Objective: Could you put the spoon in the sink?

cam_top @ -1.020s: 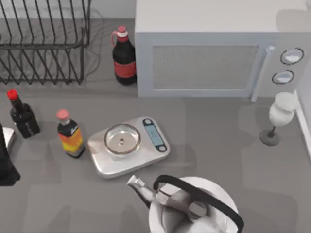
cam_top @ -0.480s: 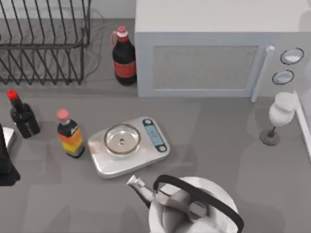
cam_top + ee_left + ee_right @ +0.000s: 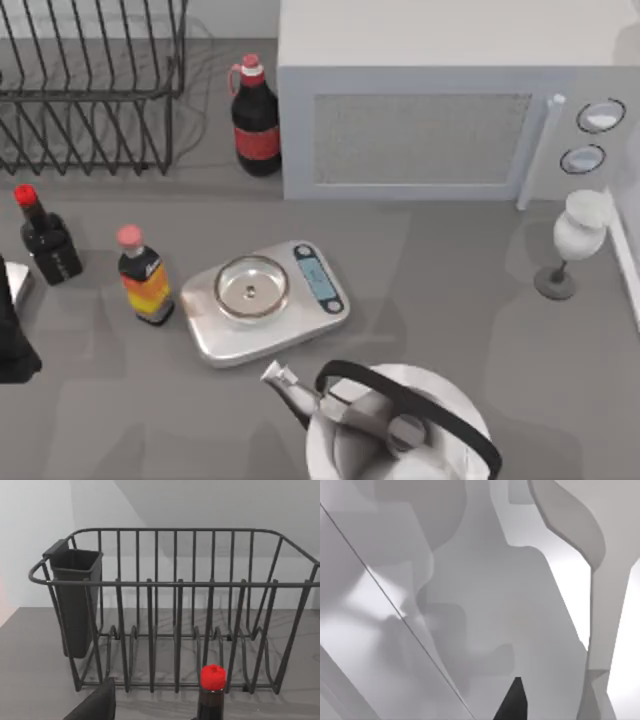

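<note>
My left arm (image 3: 12, 335): parked at the table's 9 o'clock edge; grip state, cannot tell. Dish rack (image 3: 90, 90): 10 o'clock. Soy bottle (image 3: 45, 240), sauce bottle (image 3: 145, 280), scale (image 3: 265, 300): centre-left. Kettle (image 3: 395, 425): 6 o'clock. Microwave (image 3: 440, 100): 1 o'clock. Spoon: location not determinable.

Open table (image 3: 450, 270) between scale (image 3: 265, 300) and glass (image 3: 575, 240).

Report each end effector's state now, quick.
Left end effector: parked at the table's left edge; open or shut cannot be told.
Right end effector: cannot be told either.
</note>
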Robot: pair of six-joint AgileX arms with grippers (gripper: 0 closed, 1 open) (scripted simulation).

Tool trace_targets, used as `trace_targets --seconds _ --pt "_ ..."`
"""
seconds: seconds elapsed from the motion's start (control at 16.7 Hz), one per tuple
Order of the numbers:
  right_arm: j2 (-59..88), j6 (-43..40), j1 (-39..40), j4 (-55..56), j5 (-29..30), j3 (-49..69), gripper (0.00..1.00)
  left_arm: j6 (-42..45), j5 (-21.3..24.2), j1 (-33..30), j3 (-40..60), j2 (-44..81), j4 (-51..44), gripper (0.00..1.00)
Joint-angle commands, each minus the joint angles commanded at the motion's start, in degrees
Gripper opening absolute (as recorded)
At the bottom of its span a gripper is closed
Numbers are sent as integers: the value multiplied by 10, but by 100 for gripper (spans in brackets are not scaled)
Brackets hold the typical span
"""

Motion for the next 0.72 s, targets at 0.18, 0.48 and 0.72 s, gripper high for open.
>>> trace_targets --seconds 0.18,0.48,0.72 --pt "0 0 0 0 0 0 45 0 0 0 0 0 0 100" --pt "0 0 0 0 0 0 83 0 0 0 0 0 0 100" --pt "0 0 0 0 0 0 100 0 0 0 0 0 0 100"
